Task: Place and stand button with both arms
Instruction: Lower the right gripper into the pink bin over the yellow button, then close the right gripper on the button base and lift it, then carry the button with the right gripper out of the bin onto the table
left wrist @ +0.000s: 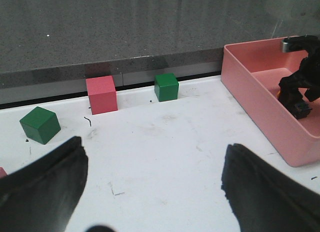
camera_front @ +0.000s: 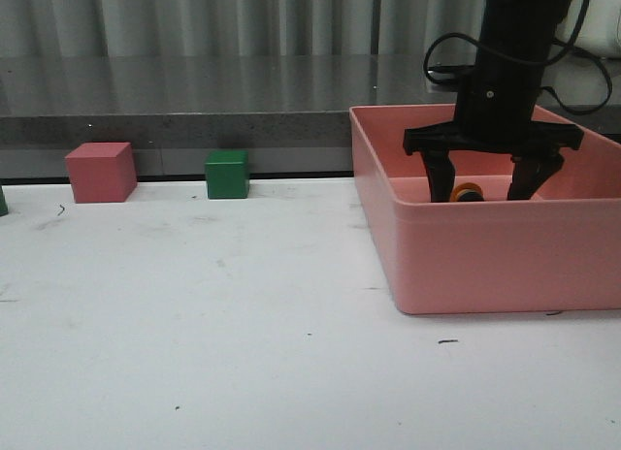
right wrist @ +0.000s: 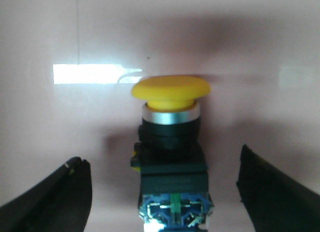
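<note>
The button (right wrist: pixel 171 142) lies on the floor of the pink bin (camera_front: pixel 466 266), with a yellow mushroom cap, a silver ring, a black collar and a dark base with blue parts. In the front view its orange-yellow cap (camera_front: pixel 467 191) and part of its dark body show over the bin wall. My right gripper (camera_front: pixel 490 183) is open and lowered into the bin, with one finger on each side of the button and clear gaps between them; in its wrist view the gripper (right wrist: pixel 165 192) straddles the base. My left gripper (left wrist: pixel 155 184) is open and empty above the white table.
A pink cube (camera_front: pixel 100 172) and a green cube (camera_front: pixel 227 174) stand at the table's back edge. A second green cube (left wrist: pixel 40 124) sits further left. The bin's walls enclose the right gripper. A grey ledge runs behind the table.
</note>
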### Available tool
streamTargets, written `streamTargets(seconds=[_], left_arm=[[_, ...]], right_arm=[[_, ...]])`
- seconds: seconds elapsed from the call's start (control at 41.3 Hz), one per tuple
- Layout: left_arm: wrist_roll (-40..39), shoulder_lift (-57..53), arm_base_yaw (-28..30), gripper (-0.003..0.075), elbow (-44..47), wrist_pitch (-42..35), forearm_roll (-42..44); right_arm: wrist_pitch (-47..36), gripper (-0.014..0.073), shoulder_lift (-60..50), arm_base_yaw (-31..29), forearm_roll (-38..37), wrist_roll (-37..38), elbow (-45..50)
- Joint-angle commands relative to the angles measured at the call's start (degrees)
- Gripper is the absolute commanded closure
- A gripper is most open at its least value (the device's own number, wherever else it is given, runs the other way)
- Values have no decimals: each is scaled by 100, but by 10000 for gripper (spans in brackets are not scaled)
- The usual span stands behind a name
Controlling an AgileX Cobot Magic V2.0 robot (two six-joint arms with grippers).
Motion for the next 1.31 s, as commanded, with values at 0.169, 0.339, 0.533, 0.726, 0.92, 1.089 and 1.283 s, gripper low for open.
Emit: streamTargets(seconds=[0.169, 0.339, 0.533, 0.726, 0.92, 1.089, 1.283], left_arm=[[-2, 77, -46, 175, -205, -441, -64], [-2, 77, -46, 175, -205, -441, -64], [-2, 77, -46, 175, -205, -441, -64], [-2, 77, -46, 175, -205, -441, -64], [-2, 77, -46, 175, -205, -441, -64], [-2, 77, -46, 175, -205, -441, -64], [-2, 77, -46, 175, -205, -441, -64]], right_arm=[[64, -18, -89, -116, -78, 32, -208], [76, 139, -52, -124, -14, 32, -208], [95, 308, -78, -124, 155, 32, -249], [512, 305, -231, -117, 155, 32, -476], [692, 305, -690, -7, 150, 32, -512], [730, 305, -1134, 298, 149, 32, -512], [717, 305, -1452, 949, 149, 32, -512]])
